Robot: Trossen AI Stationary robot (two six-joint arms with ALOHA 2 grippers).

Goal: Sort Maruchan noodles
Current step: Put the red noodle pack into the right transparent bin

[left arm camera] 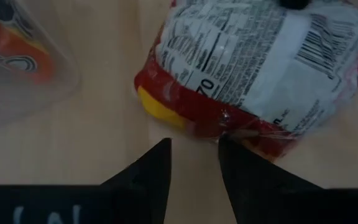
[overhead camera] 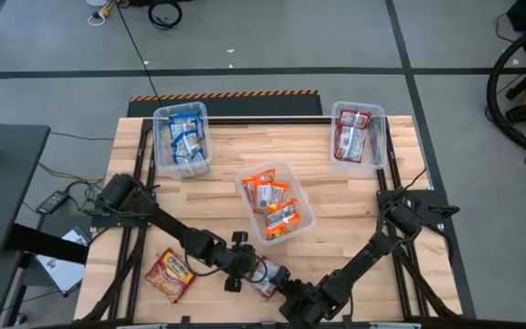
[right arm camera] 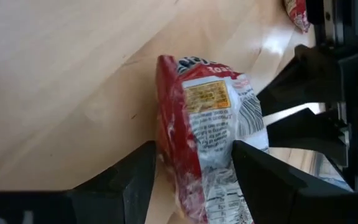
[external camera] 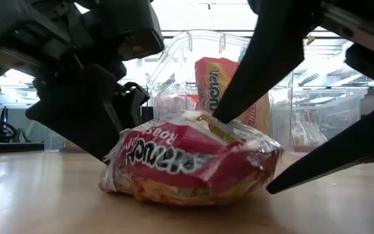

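Observation:
A dark red Maruchan noodles packet [overhead camera: 265, 276] with a white back label lies on the wooden table near its front edge, between my two grippers. My right gripper [right arm camera: 194, 158] comes at it from the table's right and is still part open around it; the packet [right arm camera: 210, 130] fills the gap between its fingers. My left gripper [left arm camera: 194, 152] stands open at the packet's left side, with the fingertips right at its red edge [left arm camera: 229, 127]. In the low view the packet [external camera: 187, 159] rests puffed on the tabletop. My right gripper has the packet's near end between its two open fingers, one at the red edge [right arm camera: 165, 149] and one on the white label side [right arm camera: 232, 155]. The fingers slant down from the table's right. The packet's underside stays on the table. My left gripper's one fingertip [left arm camera: 224, 144] stands at the packet's seam; whether it touches cannot be told.
Three clear bins stand farther back: one with blue packets [overhead camera: 183, 137] at far left, one with dark red packets [overhead camera: 359, 135] at far right, one with orange packets [overhead camera: 275, 203] in the middle, close behind the grippers. Another packet [overhead camera: 170, 274] lies near the front left.

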